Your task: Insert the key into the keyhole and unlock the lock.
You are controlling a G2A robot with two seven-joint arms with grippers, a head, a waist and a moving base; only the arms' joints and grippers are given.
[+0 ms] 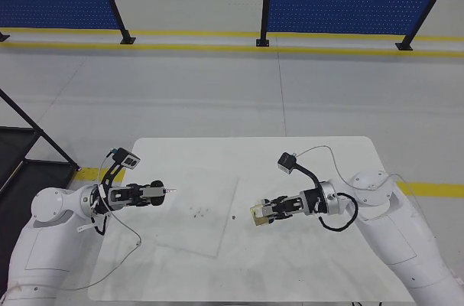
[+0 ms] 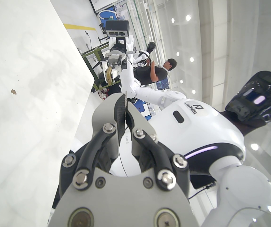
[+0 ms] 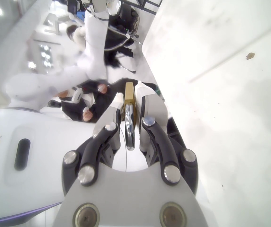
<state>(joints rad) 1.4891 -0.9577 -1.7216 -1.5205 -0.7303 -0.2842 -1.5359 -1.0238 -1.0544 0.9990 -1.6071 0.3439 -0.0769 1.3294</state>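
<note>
In the top view my left gripper [image 1: 160, 191] hovers over the table's left part, shut on a thin silver key [image 1: 170, 189] whose tip points toward the other arm. The left wrist view shows the key [image 2: 126, 100] edge-on between the pinched black pads [image 2: 120, 109]. My right gripper [image 1: 264, 212] is right of centre, shut on a brass padlock [image 1: 256, 215] that faces the key across a gap. In the right wrist view the padlock [image 3: 128, 95] sits between the white fingers [image 3: 149, 100], its steel shackle [image 3: 129, 128] pointing back toward the wrist. The padlock [image 2: 109, 73] also appears far off in the left wrist view.
Faint grey lines mark the white table [image 1: 316, 260] between the arms. A small brown crumb [image 1: 234, 217] rests near them. A black rack [image 1: 10, 164] stands off the table's left side.
</note>
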